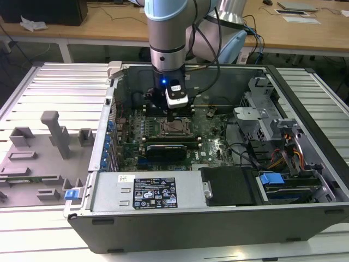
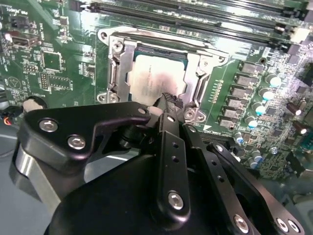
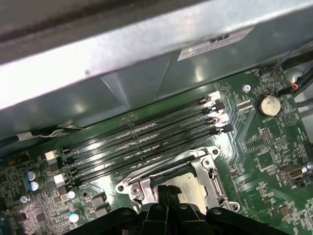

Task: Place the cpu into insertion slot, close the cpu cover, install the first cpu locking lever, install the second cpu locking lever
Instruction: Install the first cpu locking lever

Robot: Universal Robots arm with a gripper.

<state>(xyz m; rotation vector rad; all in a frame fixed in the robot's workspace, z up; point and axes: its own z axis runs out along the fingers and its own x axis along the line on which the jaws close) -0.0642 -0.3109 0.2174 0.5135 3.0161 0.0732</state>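
Second wrist view gives the best look at the job: the cpu (image 2: 157, 82) lies flat in the insertion slot (image 2: 120, 73), and the cpu cover (image 2: 200, 63) is down around it, its window framing the silvery top. The gripper (image 2: 166, 102) has its fingertips drawn together just above the chip's near edge; nothing is held between them, and whether they touch the metal I cannot tell.

By my reading, the placing and cover-closing are done and the work now concerns the locking levers. Doing that well would mean pressing on a lever's thin wire only, keeping the closed tips off the chip's top and off the cover's bright frame, and sweeping sideways under the retaining hook rather than straight down.

In the exterior view, the arm stands upright over the motherboard (image 1: 215, 139) near the middle of the open computer case (image 1: 305, 207), gripper (image 1: 172, 116) at the socket. The memory slots (image 3: 142, 142) run just beside the socket towards the case's far wall, and a row of capacitors (image 2: 254, 110) crowds the other side. A black card (image 1: 172, 148) lies close on the near side, narrowing the room for any sideways sweep.
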